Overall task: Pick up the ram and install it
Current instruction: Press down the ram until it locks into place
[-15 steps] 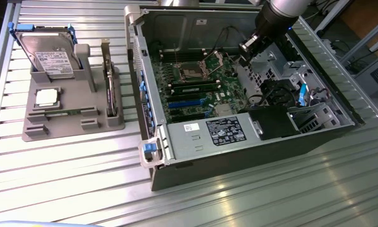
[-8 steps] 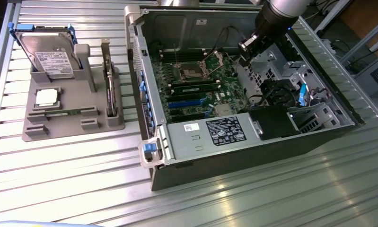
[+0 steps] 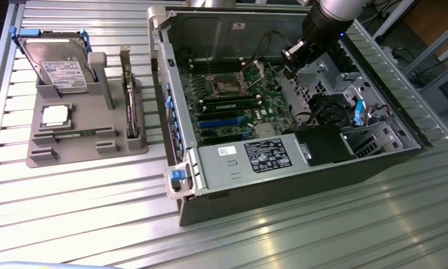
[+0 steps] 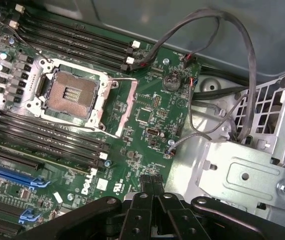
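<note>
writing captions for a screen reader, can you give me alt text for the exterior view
An open computer case lies on a slatted metal table, and a robot arm's shut hand hangs over its green motherboard. At the exterior view's left, a grey holder carries a hard drive, a processor chip and the ram.

Ribbed metal table, bright glare; cluttered room corner.

worktop: ribbed metal | computer case: open, lying on its side, exterior view's right | motherboard: green, inside case, empty processor socket | grey holder: exterior view's left, apart from case | hard drive: upright at holder's far end | square silver processor: flat on holder | dark card: standing on edge in holder's right slot
</note>
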